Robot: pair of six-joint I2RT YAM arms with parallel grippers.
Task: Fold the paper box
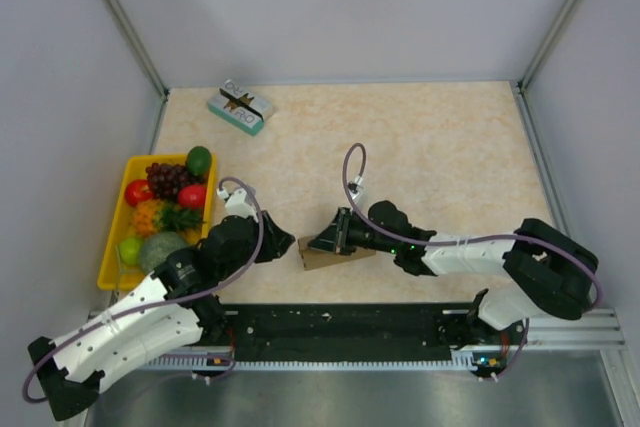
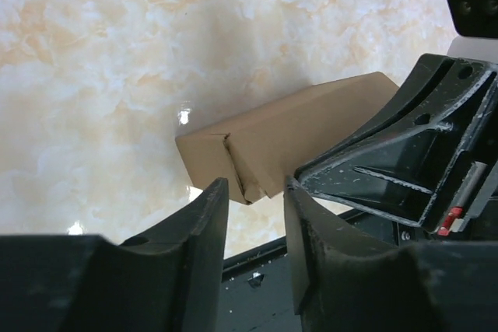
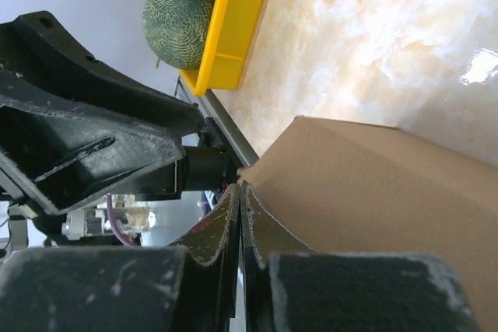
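The left gripper [image 2: 255, 188] stood partly spread, nothing between its fingers. The nearer end of the paper box [image 2: 303, 134] lay just beyond the fingertips, apart from them. That end showed a folded corner with a short slit or seam. From there the box's long axis ran away toward the right arm, roughly along the near edge of the table [image 1: 450, 147], about midway along that edge.

The right gripper [image 3: 240, 192] was pressed together at the box's nearer end, its tips against a cardboard corner. I could not tell whether a thin flap was caught between them or whether they only leaned on it. Both arms were close, the right one touching. My reading is that the left would have to advance along the axis to take the nearer end.

The right gripper's black frame hid the far end in the left wrist view, and the overhead view showed the box only as a small brown wedge. The yellow tray [image 1: 112, 237] of fruit sat at the left edge.
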